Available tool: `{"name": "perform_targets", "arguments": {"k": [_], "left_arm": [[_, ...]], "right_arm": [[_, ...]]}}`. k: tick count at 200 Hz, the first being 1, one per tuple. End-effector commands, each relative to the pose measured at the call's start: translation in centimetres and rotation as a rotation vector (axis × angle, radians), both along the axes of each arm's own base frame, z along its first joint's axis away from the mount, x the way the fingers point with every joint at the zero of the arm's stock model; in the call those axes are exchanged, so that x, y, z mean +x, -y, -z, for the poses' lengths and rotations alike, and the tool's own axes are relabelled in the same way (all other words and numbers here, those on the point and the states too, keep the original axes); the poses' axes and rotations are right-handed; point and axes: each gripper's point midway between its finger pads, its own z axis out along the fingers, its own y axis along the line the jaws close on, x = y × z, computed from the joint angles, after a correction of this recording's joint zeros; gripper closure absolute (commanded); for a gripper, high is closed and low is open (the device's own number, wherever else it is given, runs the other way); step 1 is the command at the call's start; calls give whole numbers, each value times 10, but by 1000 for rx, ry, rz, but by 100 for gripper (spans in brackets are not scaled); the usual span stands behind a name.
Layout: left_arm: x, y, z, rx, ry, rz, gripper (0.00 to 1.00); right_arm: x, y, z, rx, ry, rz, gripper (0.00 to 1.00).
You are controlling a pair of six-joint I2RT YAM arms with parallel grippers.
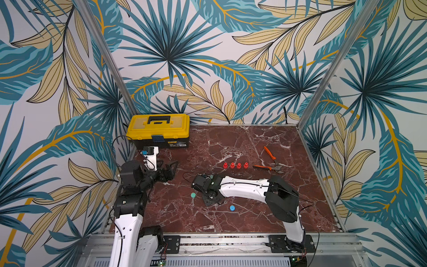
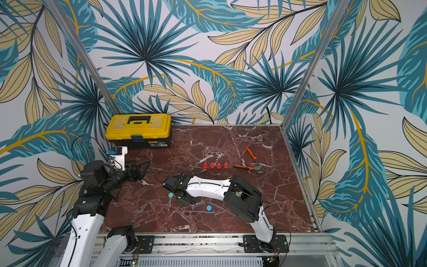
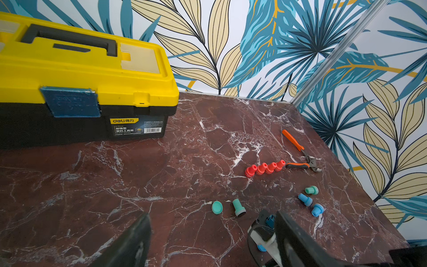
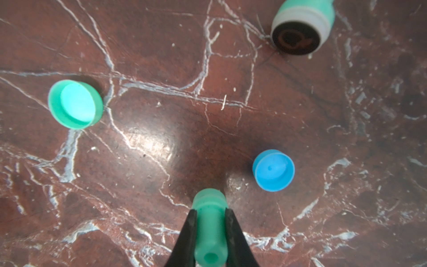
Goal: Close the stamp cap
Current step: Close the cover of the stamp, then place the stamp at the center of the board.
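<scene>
The green cap point(image 4: 75, 104) lies loose on the red marble surface point(image 1: 231, 143) with its hollow side up, touching nothing. In both top views it sits just to the left of my right arm's wrist. The stamp with no cap on it point(image 4: 300, 30) is well apart from the green cap. It is a green one, tipped over so that its dark printing face is bare. My right tool point(image 4: 210, 211) is clamped on another green stamp point(image 4: 209, 231). The fingers point(image 4: 193, 228) press its narrow body from both sides, and its rounded end pokes out past the tips above the surface. I cannot tell whether this stamp has a cap on. A blue cap point(image 4: 273, 170) rests near that rounded end, and in the top views it lies on the side toward my base. My left tool point(image 1: 169, 165) hangs with its fingers wide apart and nothing between them, close to the yellow toolbox point(image 1: 159, 129) in the far left corner. Farther out, four red stamps point(image 1: 235, 165) stand in a row. Orange-handled pliers point(image 1: 271, 161) lie open just to the right of them.
</scene>
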Motion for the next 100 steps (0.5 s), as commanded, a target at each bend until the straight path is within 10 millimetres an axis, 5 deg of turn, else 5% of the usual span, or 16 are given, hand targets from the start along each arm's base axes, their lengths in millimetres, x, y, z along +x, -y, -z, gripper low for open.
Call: {"name": "perform_targets", "arguments": {"k": [1, 45, 100], "left_arm": [[1, -2, -2, 5, 19, 0, 15], [0, -2, -3, 6, 24, -2, 15], [0, -2, -4, 1, 25, 0, 15]], "right_arm": [[-20, 30, 15, -103, -102, -5, 100], [16, 14, -51, 74, -3, 35, 100], [76, 27, -70, 82, 51, 92, 100]]}}
